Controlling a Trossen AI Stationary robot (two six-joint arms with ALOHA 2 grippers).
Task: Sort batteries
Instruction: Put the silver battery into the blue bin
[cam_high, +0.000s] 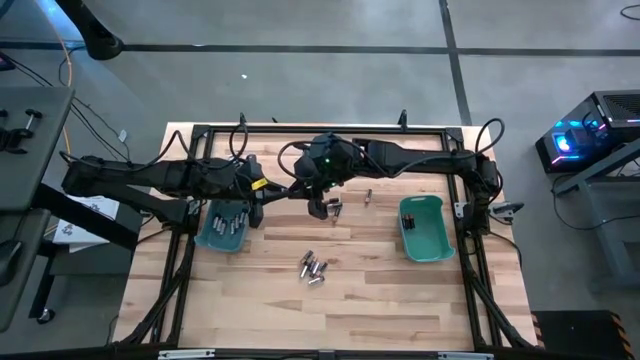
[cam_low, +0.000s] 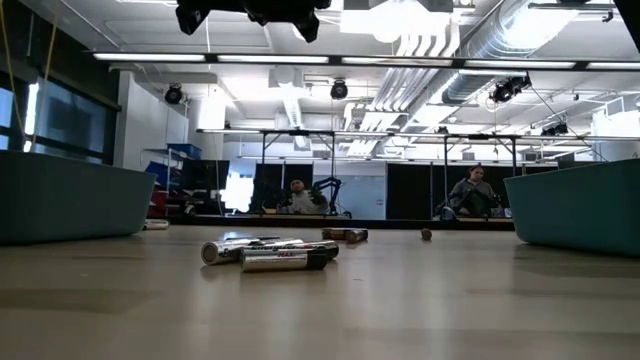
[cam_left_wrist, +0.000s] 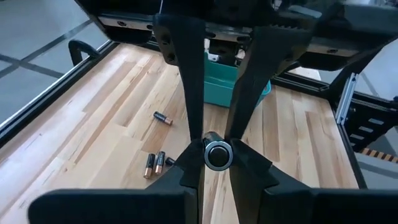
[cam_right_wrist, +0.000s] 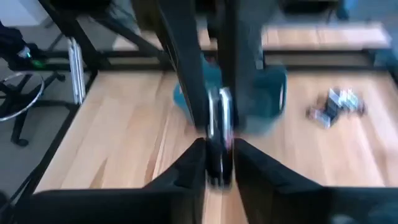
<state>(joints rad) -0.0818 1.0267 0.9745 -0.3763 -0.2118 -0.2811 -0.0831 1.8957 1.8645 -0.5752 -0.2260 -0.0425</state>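
Left wrist view shows the left gripper (cam_left_wrist: 217, 155) clamped on a silvery battery (cam_left_wrist: 217, 155) seen end-on; the right gripper (cam_right_wrist: 219, 155) is letting go of it (blurred), both above mid-table between the teal bins (cam_high: 424, 228), loose batteries (cam_high: 313, 268) lying nearer the front edge

Two dark arms (cam_high: 150, 176) carry black cables and a yellow band.
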